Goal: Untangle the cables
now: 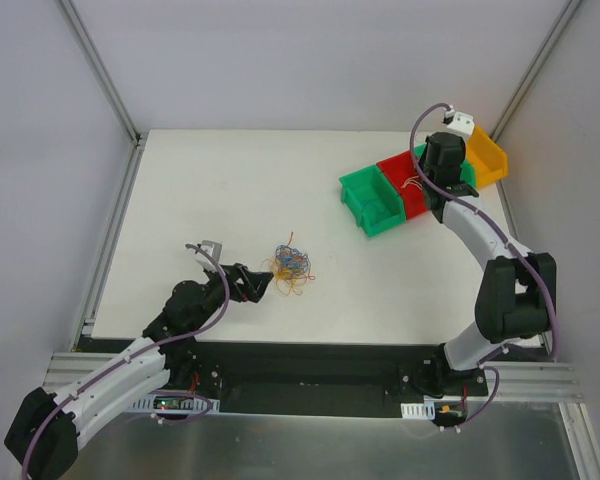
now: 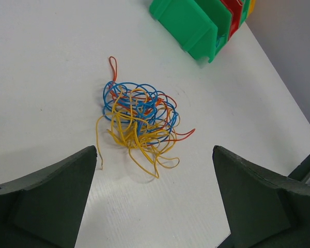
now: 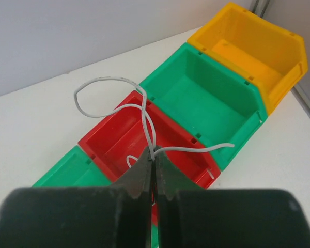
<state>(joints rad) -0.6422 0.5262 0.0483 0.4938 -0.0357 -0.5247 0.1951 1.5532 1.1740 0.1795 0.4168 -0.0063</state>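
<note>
A small knot of thin blue, red and orange-yellow cables [image 1: 292, 266] lies on the white table, and shows close up in the left wrist view [image 2: 139, 119]. My left gripper [image 1: 267, 277] is open and empty, just left of the knot; in its wrist view [image 2: 154, 170] the knot lies just ahead of the fingertips. My right gripper [image 1: 426, 186] is shut on a white cable [image 3: 144, 111] and holds it above the red bin [image 3: 129, 137]. The white cable's loops stick out over the red bin and the neighbouring green bin [image 3: 206, 101].
A row of bins stands at the back right: green [image 1: 372, 200], red [image 1: 404, 178], green behind my right gripper, and yellow [image 1: 488, 157]. A metal frame rail [image 1: 108, 240] runs along the table's left edge, with walls around.
</note>
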